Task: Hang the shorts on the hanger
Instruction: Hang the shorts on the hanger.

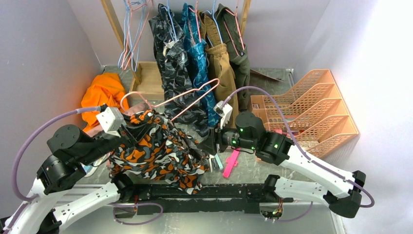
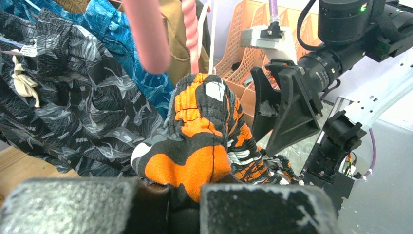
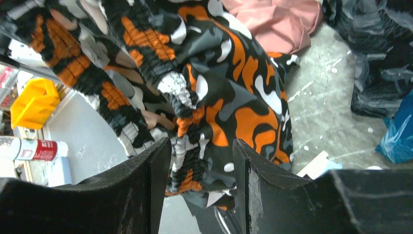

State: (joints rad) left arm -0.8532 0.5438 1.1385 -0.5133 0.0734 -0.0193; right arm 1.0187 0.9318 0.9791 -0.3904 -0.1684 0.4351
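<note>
The orange, black, white and grey camo shorts (image 1: 156, 151) hang bunched over the table in front of the arms. My left gripper (image 1: 127, 130) is shut on their upper left edge; in the left wrist view (image 2: 185, 195) orange fabric (image 2: 195, 161) is pinched between the pads. The pink wire hanger (image 1: 181, 96) lies tilted just behind and above the shorts and shows blurred in the left wrist view (image 2: 146, 34). My right gripper (image 1: 214, 142) is open at the shorts' right edge. In the right wrist view (image 3: 200, 146) the gathered waistband (image 3: 187, 126) hangs between its spread fingers.
Several shorts (image 1: 180, 63) hang on a rack at the back, with light-blue hangers (image 1: 127, 34) to the left. An orange cloth (image 1: 102, 92), a wooden box (image 1: 146, 80), a peach file rack (image 1: 311, 107) and a pink clip (image 1: 231, 163) surround the work area. Pink shorts (image 3: 282, 24) lie behind.
</note>
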